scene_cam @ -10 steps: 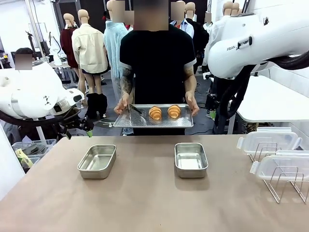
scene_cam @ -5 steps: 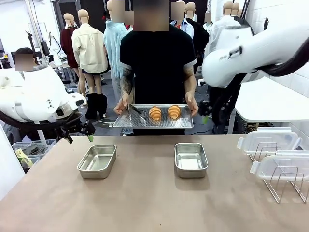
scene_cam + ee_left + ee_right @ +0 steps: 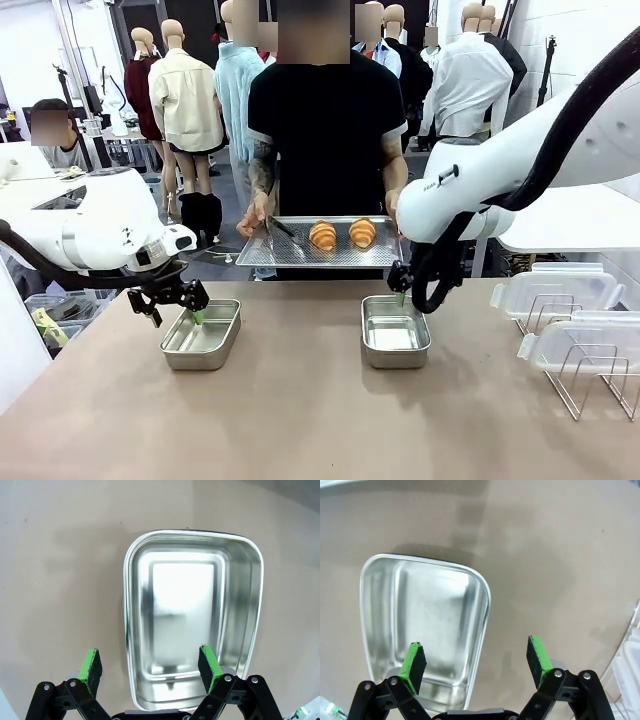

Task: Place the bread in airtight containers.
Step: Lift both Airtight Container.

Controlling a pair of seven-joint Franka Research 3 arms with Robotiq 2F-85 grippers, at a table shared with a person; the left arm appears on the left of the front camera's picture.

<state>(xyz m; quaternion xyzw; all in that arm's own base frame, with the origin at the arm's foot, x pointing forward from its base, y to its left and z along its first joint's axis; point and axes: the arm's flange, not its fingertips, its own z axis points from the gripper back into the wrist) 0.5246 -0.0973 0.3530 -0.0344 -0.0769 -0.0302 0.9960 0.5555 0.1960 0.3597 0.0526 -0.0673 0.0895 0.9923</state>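
Observation:
Two golden-brown croissants (image 3: 322,235) (image 3: 362,232) lie side by side on a perforated metal tray (image 3: 290,250) that a person holds in both hands beyond the table's far edge. Two empty steel tins stand on the table, one on the left (image 3: 201,333) and one on the right (image 3: 395,330). My left gripper (image 3: 176,308) hangs open over the left tin's far-left corner; in the left wrist view, the tin (image 3: 190,625) lies under the open gripper (image 3: 150,665). Over the far edge of the right tin (image 3: 425,630), my right gripper (image 3: 403,293) (image 3: 476,661) also hovers open.
Two translucent lids (image 3: 555,288) (image 3: 585,345) rest on wire racks (image 3: 590,385) at the table's right side. Black tongs (image 3: 283,229) lie on the tray beside the croissants. Bare brown tabletop (image 3: 300,420) stretches in front of the tins.
Both arms have swung down and inward from the sides, and the grippers now hover over the two tins. The person's tray has stayed where it was.

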